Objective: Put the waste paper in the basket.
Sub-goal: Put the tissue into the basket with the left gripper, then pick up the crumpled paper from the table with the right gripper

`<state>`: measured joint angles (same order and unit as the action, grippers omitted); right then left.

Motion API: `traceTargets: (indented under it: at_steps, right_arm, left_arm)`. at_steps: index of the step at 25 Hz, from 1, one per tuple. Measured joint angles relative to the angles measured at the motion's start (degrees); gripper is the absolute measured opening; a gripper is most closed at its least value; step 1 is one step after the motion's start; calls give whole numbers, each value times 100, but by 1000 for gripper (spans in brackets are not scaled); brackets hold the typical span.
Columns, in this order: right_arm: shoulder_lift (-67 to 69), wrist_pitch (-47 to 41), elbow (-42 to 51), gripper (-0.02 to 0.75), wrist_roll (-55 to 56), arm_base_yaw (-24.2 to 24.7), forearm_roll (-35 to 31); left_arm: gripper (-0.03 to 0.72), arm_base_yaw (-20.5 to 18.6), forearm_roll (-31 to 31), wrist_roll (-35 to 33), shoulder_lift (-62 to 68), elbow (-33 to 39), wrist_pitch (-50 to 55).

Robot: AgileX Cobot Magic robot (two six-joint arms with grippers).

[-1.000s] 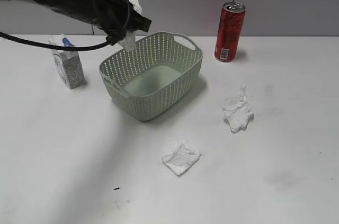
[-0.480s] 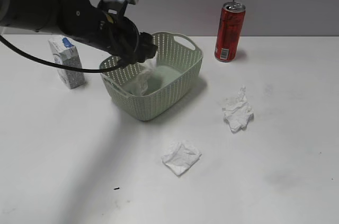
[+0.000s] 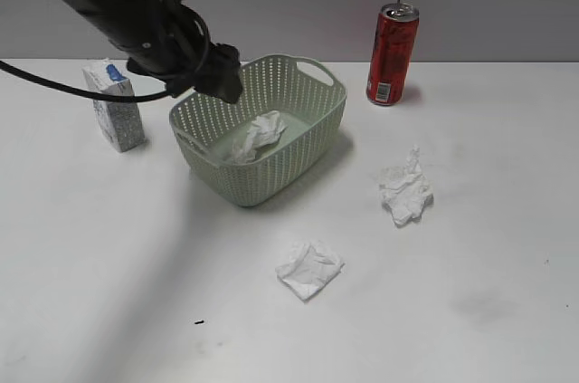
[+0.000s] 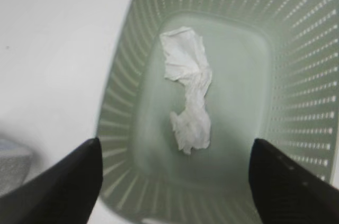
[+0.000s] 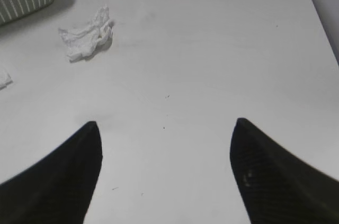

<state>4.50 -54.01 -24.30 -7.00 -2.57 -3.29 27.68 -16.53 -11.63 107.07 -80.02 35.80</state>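
Note:
The sage-green basket (image 3: 308, 134) stands at the table's middle back. One white paper wad (image 3: 257, 136) lies inside it, also in the left wrist view (image 4: 188, 89) on the basket floor (image 4: 238, 102). My left gripper (image 3: 224, 84) hovers over the basket's back-left rim, open and empty (image 4: 175, 147). A second wad (image 3: 404, 191) lies right of the basket, also in the right wrist view (image 5: 85, 36). A third wad (image 3: 308, 267) lies in front. My right gripper (image 5: 165, 128) is open and empty above bare table; it does not show in the exterior view.
A red drink can (image 3: 392, 54) stands at the back right of the basket. A grey-white box with a blue top (image 3: 115, 105) stands left of the basket. The table's right edge (image 5: 318, 12) shows in the right wrist view.
My left gripper carried a wad over the basket, dipped in and let it go. The wad now lies in the basket and the gripper hovers over the back-left rim.

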Motion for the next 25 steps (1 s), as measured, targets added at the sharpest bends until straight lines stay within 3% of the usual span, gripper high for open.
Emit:
traceTargets:
  at_steps: [8, 13, 22, 25]
  right_arm:
    - [1933, 448, -185, 571, 0, 0, -172]
    - [3393, 595, -514, 571, 0, 0, -574]
    - [6053, 887, -1696, 571, -265, 0, -645]
    - [6836, 924, -2145, 571, -385, 0, -689]
  left_arm:
    - [582, -839, 600, 0, -607, -29, 1740]
    - [580, -1115, 914, 0, -1014, 84, 2402]
    - [580, -1919, 953, -29, -2426, 1566, 2171]
    - [580, -2022, 953, -33, -3044, 1978, 2157]
